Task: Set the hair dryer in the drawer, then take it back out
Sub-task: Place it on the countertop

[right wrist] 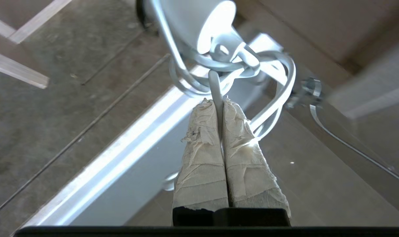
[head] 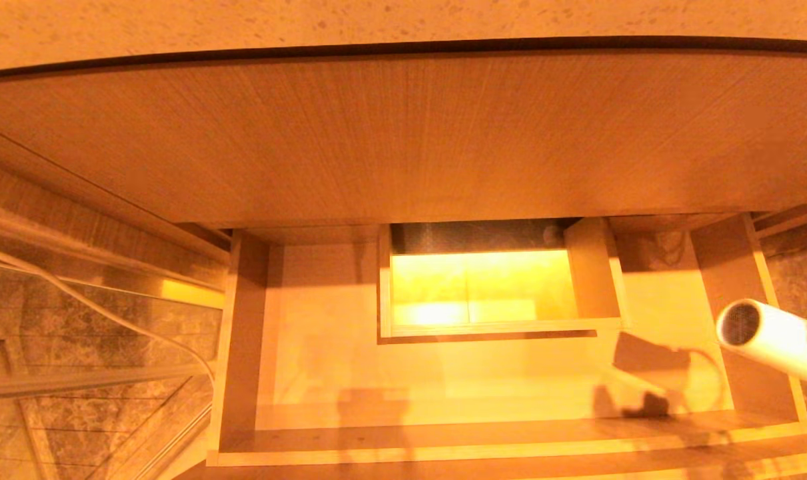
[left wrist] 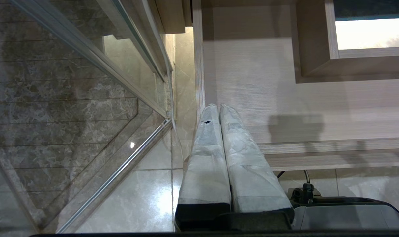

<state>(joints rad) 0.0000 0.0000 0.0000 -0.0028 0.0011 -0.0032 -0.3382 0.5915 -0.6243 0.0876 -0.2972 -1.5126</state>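
The right gripper (right wrist: 219,102) is closed on a thin white loop, apparently the cord, of the hair dryer (head: 773,340), which hangs above the right end of the open drawer (head: 443,373). Smooth plastic is slippery; the barrel offers firmer hold. The left gripper (left wrist: 218,108), closed and empty, idles near the drawer's left corner.

Hair dryer (head: 780,340) was plain white, with a dark mesh round end; its looped cord (right wrist: 278,95) was white too. Drawer (head: 310,373) showed pale wood grain, fine straight lines (head view tinted it orange). Boxed cut-out (head: 483,327) had the same wood-grain walls, with a bright yellow glow inside. Right gripper (right wrist: 219,102) fingers were wrapped in off-white crinkled tape; left gripper (left wrist: 218,107) fingers in greyish-white tape over black bases. Floor tiles (left wrist: 54,98) were grey-brown and marbled.
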